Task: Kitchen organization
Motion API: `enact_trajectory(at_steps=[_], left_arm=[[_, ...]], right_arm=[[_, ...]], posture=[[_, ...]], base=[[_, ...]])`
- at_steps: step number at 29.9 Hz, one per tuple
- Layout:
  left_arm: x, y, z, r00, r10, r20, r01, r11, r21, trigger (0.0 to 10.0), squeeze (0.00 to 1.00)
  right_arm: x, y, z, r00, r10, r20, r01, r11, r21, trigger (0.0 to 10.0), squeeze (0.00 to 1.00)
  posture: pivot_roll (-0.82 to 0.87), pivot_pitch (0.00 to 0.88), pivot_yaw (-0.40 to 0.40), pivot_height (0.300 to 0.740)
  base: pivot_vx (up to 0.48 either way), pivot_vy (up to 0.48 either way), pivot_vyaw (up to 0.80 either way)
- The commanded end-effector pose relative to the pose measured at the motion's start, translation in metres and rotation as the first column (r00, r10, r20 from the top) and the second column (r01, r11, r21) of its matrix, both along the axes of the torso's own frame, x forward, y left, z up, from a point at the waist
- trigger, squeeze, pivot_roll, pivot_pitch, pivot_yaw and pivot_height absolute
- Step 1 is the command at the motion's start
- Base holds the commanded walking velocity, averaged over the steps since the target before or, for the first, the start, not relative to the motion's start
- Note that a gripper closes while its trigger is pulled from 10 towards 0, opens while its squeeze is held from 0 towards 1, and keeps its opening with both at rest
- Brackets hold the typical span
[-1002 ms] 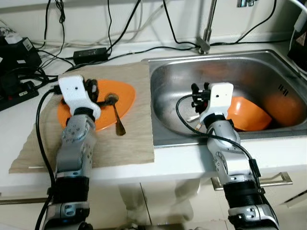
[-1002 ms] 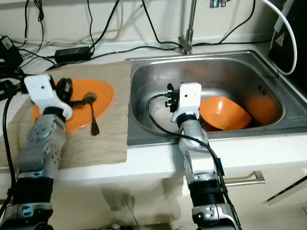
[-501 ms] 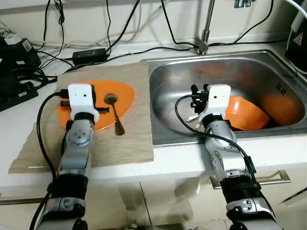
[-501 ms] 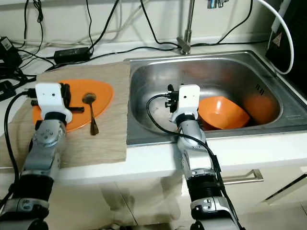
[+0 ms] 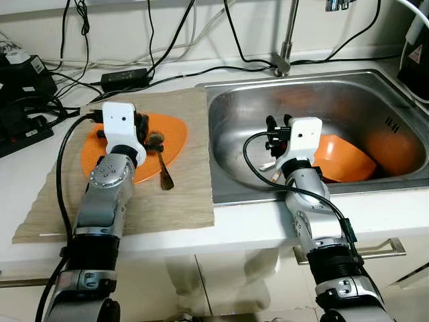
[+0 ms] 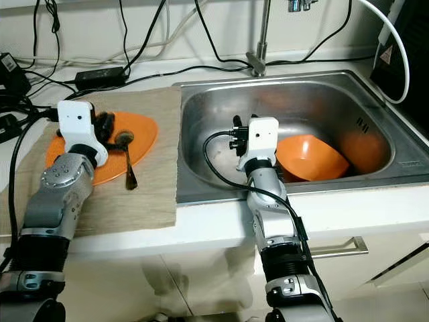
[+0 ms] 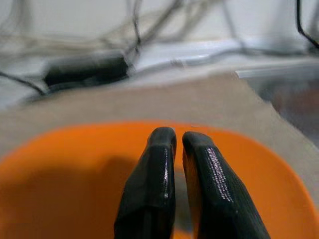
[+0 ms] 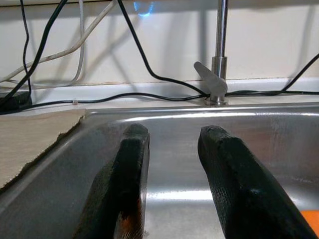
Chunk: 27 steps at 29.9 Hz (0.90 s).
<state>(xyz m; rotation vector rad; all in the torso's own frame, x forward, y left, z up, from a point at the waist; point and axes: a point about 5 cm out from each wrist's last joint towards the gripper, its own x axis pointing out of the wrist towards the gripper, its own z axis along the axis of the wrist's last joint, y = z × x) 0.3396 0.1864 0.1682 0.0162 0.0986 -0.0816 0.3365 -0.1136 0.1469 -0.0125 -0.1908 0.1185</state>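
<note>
An orange plate (image 5: 173, 133) lies on a tan mat (image 5: 181, 201) left of the sink. A metal spoon (image 5: 163, 169) rests on it, bowl end up on the plate and handle reaching onto the mat. My left gripper (image 7: 178, 137) hovers low over the plate, shut with nothing between its fingers, just left of the spoon's bowl end (image 5: 156, 139). An orange bowl (image 5: 343, 159) lies tilted inside the steel sink (image 5: 335, 90). My right gripper (image 8: 169, 134) hovers above the basin, open and empty, just left of that bowl.
A tap (image 5: 287, 47) stands behind the sink. Black cables, a power adapter (image 5: 125, 75) and a power strip (image 5: 23, 127) crowd the counter behind and left of the mat. A black appliance (image 5: 417, 57) sits at the far right. A drawer handle (image 5: 389, 251) shows below the counter.
My left gripper has swung right across the plate and now sits beside the spoon's bowl end. The right arm, bowl and spoon have stayed put.
</note>
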Motion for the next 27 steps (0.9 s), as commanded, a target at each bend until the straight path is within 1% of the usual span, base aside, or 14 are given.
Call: enact_trajectory(at_steps=[1,2,3,8,10,11,12,16,20,22,23,24,27], left_arm=[[-0.003,0.001,0.003,0.997,-0.048,-0.065,0.047,0.999,-0.009,10.0,0.00],[-0.005,0.001,0.003,0.995,-0.060,-0.086,0.059,0.998,-0.008,10.0,0.00],[-0.006,0.002,0.003,0.991,-0.081,-0.107,0.080,0.997,-0.007,10.0,1.00],[-0.011,0.000,0.006,0.976,-0.140,-0.167,0.139,0.990,-0.015,10.0,1.00],[-0.014,0.000,0.012,0.963,-0.182,-0.197,0.183,0.983,-0.012,10.0,1.00],[-0.014,0.000,0.012,0.963,-0.182,-0.197,0.183,0.983,-0.012,10.0,1.00],[-0.017,0.001,0.016,0.956,-0.198,-0.217,0.200,0.980,-0.012,10.0,1.00],[-0.024,0.002,0.023,0.941,-0.219,-0.259,0.224,0.975,-0.009,10.0,1.00],[-0.029,0.002,0.028,0.937,-0.231,-0.264,0.233,0.972,-0.023,10.0,1.00],[-0.030,0.003,0.029,0.937,-0.233,-0.262,0.236,0.971,-0.018,10.0,1.00],[-0.036,0.001,0.029,0.934,-0.241,-0.263,0.243,0.970,-0.025,10.0,0.00],[-0.036,0.001,0.029,0.934,-0.241,-0.263,0.243,0.970,-0.025,10.0,0.00],[-0.044,-0.005,0.026,0.930,-0.253,-0.265,0.249,0.967,-0.049,10.0,0.00]], right_arm=[[-0.002,0.004,-0.009,0.999,0.011,-0.030,-0.011,1.000,-0.006,10.0,0.00],[-0.002,0.005,-0.010,0.999,0.013,-0.033,-0.013,1.000,-0.006,10.0,0.00],[-0.002,0.005,-0.011,0.999,0.014,-0.034,-0.015,1.000,-0.007,10.0,0.00],[-0.002,0.006,-0.012,0.999,0.017,-0.039,-0.017,1.000,-0.008,10.0,0.00],[-0.002,0.007,-0.013,0.999,0.020,-0.044,-0.020,1.000,-0.010,10.0,0.00],[-0.002,0.007,-0.013,0.999,0.020,-0.044,-0.020,1.000,-0.010,10.0,0.00],[-0.002,0.007,-0.013,0.999,0.022,-0.045,-0.023,1.000,-0.012,10.0,0.00],[-0.001,0.007,-0.013,0.999,0.026,-0.048,-0.027,1.000,-0.016,10.0,0.00],[-0.001,0.007,-0.015,0.998,0.026,-0.052,-0.027,0.999,-0.017,10.0,0.00],[-0.001,0.007,-0.015,0.998,0.027,-0.054,-0.028,0.999,-0.017,10.0,0.00],[-0.001,0.008,-0.016,0.998,0.033,-0.058,-0.034,0.999,-0.015,10.0,0.00],[-0.001,0.008,-0.016,0.998,0.033,-0.058,-0.034,0.999,-0.015,10.0,0.00],[0.000,0.011,-0.015,0.997,0.046,-0.059,-0.047,0.999,-0.013,10.0,0.00]], posture=[[-0.08,0.000,0.121,0.740],[-0.08,0.000,0.122,0.740],[-0.07,0.000,0.121,0.740],[-0.07,0.000,0.119,0.740],[-0.06,0.000,0.115,0.740],[-0.06,0.000,0.115,0.740],[-0.06,0.000,0.114,0.740],[-0.06,0.000,0.113,0.740],[-0.04,0.000,0.107,0.740],[-0.04,0.000,0.107,0.740],[-0.03,0.000,0.095,0.740],[-0.03,0.000,0.095,0.740],[-0.02,0.000,0.082,0.740]], base=[[0.000,0.000,0.00],[0.000,0.000,0.00],[0.000,0.000,0.00],[0.000,0.000,0.00],[0.000,0.000,0.00],[0.000,0.000,0.00],[0.000,0.000,0.00],[0.000,0.000,0.00],[0.000,0.000,0.00],[0.000,0.000,0.00],[0.000,0.000,0.00],[0.000,0.000,0.00],[0.000,0.000,0.00]])
